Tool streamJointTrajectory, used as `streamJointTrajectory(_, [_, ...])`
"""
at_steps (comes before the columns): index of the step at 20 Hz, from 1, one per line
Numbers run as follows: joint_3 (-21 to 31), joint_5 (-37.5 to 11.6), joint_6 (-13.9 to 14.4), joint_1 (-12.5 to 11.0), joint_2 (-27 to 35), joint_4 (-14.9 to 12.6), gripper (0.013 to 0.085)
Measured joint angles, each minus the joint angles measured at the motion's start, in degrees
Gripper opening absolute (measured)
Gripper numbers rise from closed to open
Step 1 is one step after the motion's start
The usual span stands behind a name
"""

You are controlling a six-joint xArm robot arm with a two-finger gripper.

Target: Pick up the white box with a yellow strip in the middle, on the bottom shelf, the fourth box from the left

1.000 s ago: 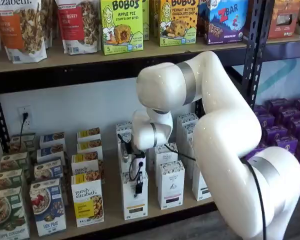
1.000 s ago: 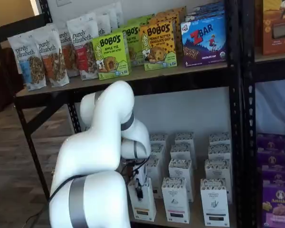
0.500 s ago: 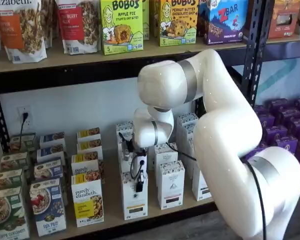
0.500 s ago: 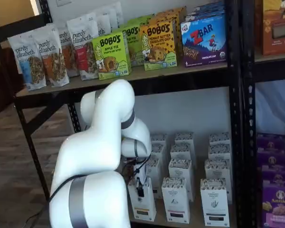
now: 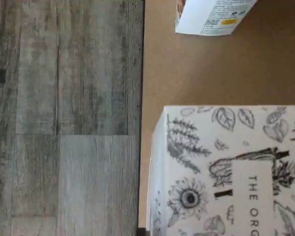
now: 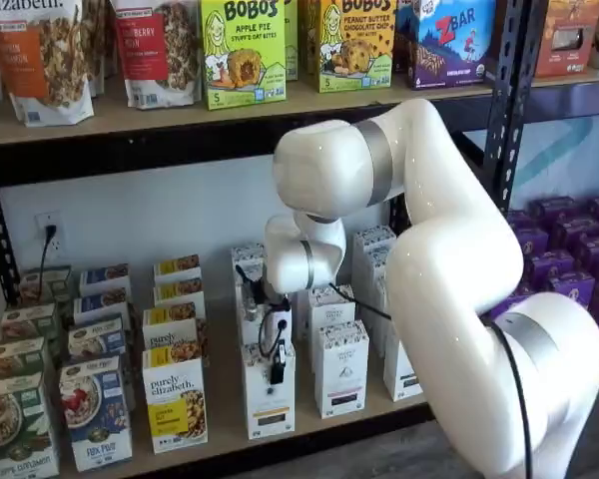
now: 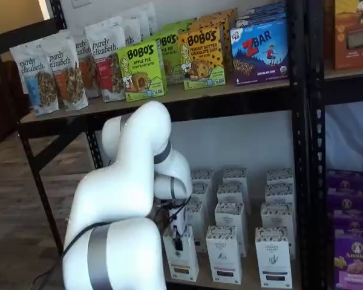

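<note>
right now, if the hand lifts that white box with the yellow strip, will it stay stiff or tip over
The white box looks like a thin cardboard carton, so probably stiff but easy to dent if squeezed hard. It stands tall and narrow on the bottom shelf, so a sideways nudge may well tip it. The hand sits at its top, and neighbouring cartons stand close.

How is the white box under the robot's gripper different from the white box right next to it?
The white box under the gripper has a yellow strip low on its front; the neighbouring box has a pink strip. The gripper reaches down at the first; nothing touches the neighbour. Both are tall, narrow, upright cartons with speckled tops.
</note>
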Motion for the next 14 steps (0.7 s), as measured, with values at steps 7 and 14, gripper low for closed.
streamJointTrajectory(7, [-0.3,0.4,0.3,0.0,0.2,-0.3,0.049])
streamJointTrajectory(14, [-0.2,0.3,0.2,0.1,0.3,-0.1,0.041])
